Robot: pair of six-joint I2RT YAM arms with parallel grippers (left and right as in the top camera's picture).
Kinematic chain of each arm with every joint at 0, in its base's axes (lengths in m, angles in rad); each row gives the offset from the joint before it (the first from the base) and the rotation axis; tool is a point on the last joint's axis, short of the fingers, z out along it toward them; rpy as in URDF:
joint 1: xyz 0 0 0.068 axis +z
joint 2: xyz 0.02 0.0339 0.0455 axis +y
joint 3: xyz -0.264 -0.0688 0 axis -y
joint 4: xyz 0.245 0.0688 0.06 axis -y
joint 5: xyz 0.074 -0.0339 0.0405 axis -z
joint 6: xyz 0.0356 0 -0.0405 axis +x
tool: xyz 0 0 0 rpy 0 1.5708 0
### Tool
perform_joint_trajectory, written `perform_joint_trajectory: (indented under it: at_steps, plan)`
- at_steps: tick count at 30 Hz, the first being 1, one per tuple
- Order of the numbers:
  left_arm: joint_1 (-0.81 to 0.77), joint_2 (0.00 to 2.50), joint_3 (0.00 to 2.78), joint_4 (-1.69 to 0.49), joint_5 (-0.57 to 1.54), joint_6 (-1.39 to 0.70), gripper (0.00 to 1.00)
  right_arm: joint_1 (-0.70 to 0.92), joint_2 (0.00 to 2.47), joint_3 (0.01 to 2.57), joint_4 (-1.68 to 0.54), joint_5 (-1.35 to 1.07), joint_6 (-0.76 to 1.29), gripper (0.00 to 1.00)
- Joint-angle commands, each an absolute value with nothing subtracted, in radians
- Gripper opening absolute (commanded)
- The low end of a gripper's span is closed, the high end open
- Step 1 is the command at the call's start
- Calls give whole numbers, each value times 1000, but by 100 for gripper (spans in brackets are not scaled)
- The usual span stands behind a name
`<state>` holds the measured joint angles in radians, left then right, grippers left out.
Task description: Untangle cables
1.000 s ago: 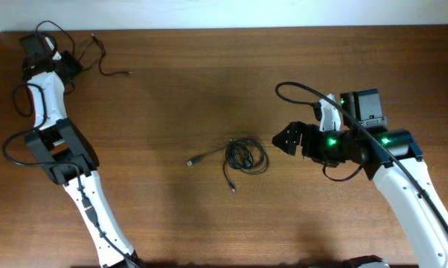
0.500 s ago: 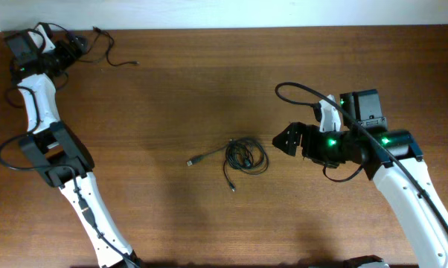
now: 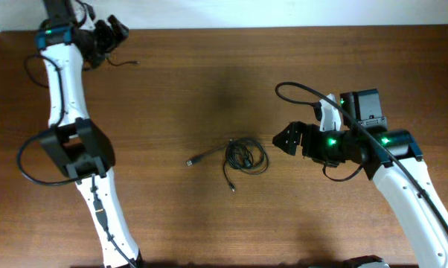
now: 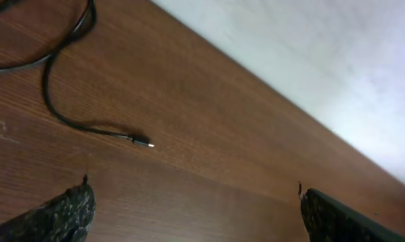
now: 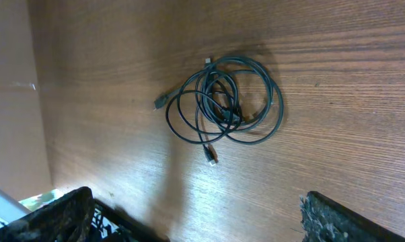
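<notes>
Swung rightward along the far edge of the table [image 3: 179, 89], the left pincer [image 3: 112, 31] sits beside a loose cable [image 3: 123, 62]; coiled cables [image 3: 245, 156] lie mid-table, near the right pincer [image 3: 286, 139]. Left wrist: left pincer [image 4: 196, 215] spread wide, loose cable [image 4: 88, 126] ahead. Right wrist: right pincer [image 5: 196, 218] spread, coiled cables [image 5: 223, 101] apart.

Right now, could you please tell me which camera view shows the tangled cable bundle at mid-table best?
The right wrist view: the cable bundle sits large and central, with separate loops and plug ends readable. The overhead view shows it small, its loops merging. The left wrist view misses it, showing only another loose cable.
</notes>
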<state>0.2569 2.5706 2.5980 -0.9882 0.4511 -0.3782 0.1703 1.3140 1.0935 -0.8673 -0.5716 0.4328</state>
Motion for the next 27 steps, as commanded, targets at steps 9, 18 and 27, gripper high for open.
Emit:
perform_joint_trajectory:
  at_steps: [9, 18, 27]
  plan:
    - [220, 2570, 2436, -991, 43, -226, 89, 178, 1316, 1099, -876, -563, 419, 99]
    - [206, 2571, 2211, -697, 45, -170, 65, 178, 1316, 1099, -875, -562, 419, 99]
    - [125, 2571, 2209, -603, 44, -170, 20, 178, 1316, 1099, -876, -562, 419, 99]
